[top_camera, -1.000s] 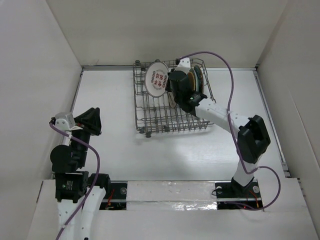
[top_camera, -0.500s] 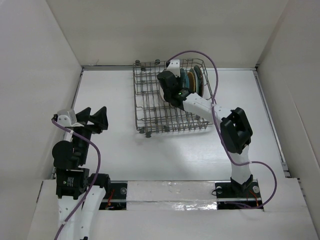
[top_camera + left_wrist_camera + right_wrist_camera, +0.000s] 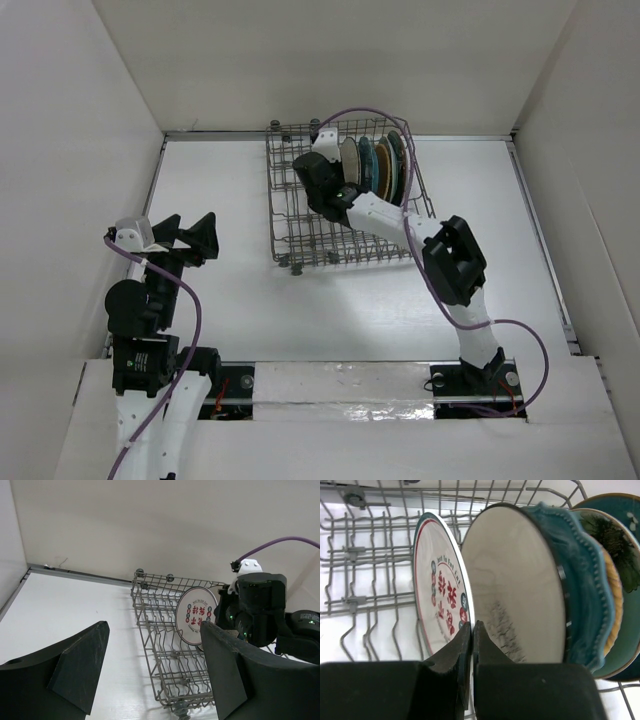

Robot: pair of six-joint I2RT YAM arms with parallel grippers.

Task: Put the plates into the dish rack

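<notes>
Right tool, white plate at its tips, in rack

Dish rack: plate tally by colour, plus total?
teal plates: 2 (plain dark plate, scalloped plate)
mint plate with flower: 1
orange plate: 1
cream plate: 1
white plate with red characters: 1
Total: 6 plates

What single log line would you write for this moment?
dish rack: six plates upright | right gripper: shut on white plate rim | left gripper: open, apart from rack
</notes>
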